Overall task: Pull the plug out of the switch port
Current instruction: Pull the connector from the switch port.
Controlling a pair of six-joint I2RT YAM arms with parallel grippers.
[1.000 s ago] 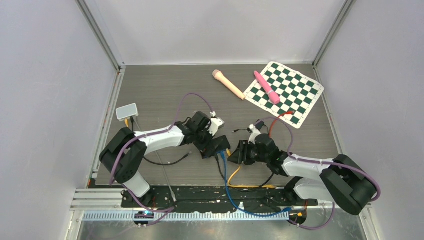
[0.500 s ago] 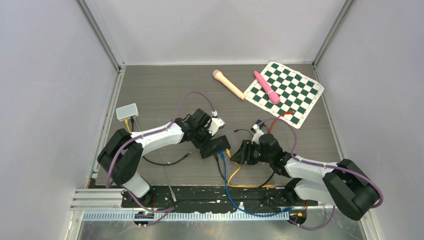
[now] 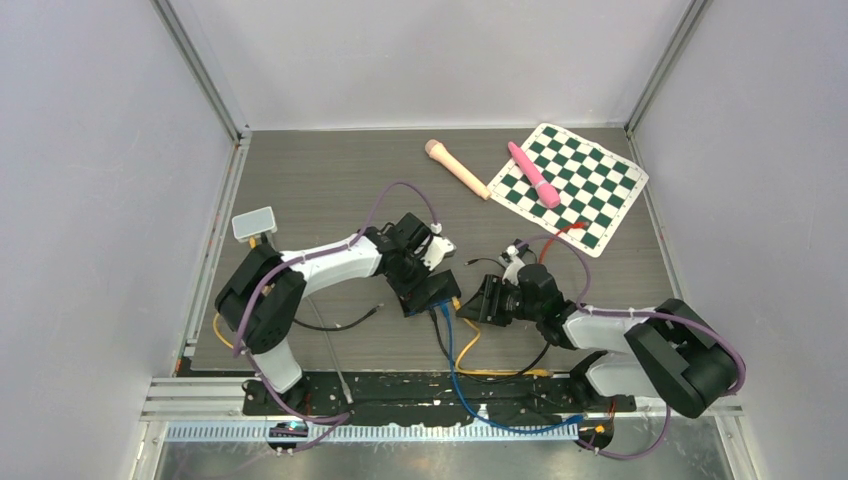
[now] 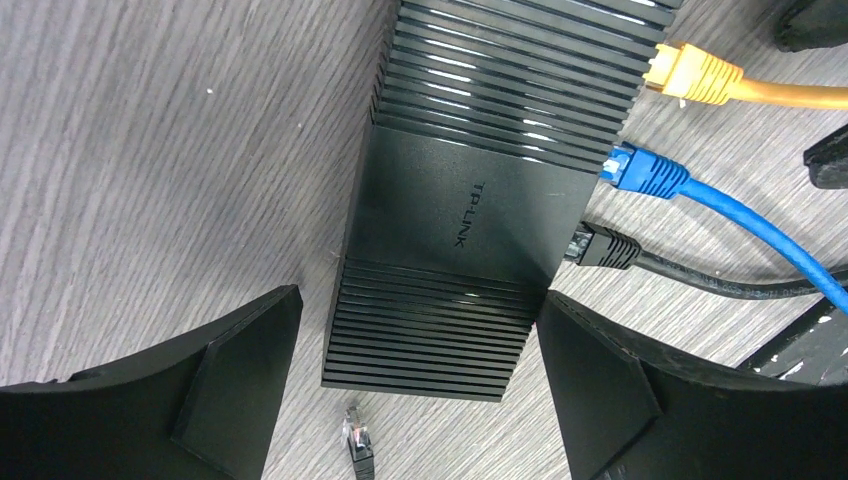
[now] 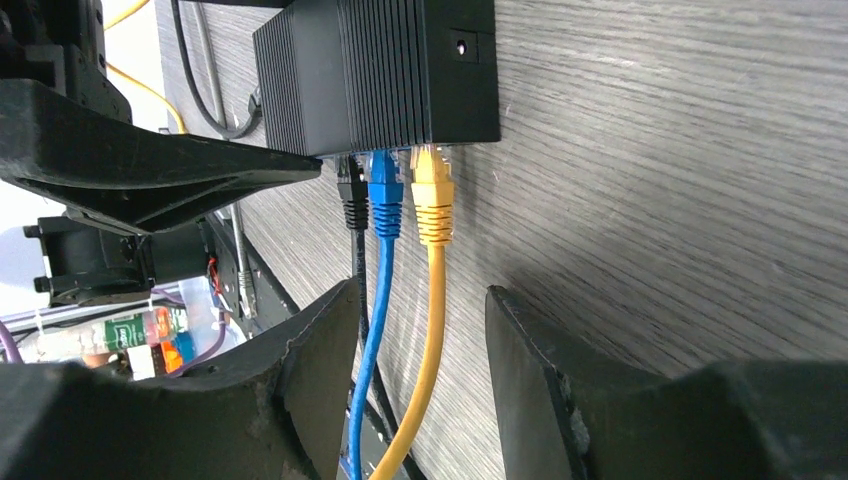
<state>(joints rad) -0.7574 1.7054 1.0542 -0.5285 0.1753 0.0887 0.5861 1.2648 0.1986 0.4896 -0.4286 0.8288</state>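
Observation:
The black TP-Link switch (image 4: 470, 200) lies on the grey wood table, also seen in the top view (image 3: 440, 291). Three plugs sit in its ports: yellow (image 5: 433, 205), blue (image 5: 384, 198) and black (image 5: 352, 205). My left gripper (image 4: 420, 340) is open and straddles the switch's near end; its right finger (image 4: 600, 390) is at the switch's corner, its left finger (image 4: 240, 380) stands apart. My right gripper (image 5: 420, 295) is open just behind the plugs. The yellow and blue cables run between its fingers without touching them.
A loose black cable with a clear plug (image 4: 358, 445) lies beside the switch. A checkered mat (image 3: 580, 190) with a pink stick (image 3: 533, 173) and a peach stick (image 3: 457, 168) lie at the back. A small white box (image 3: 254, 222) sits far left.
My left gripper has stayed over the switch, and its jaws have narrowed slightly. My right gripper has crept left toward the plugs.

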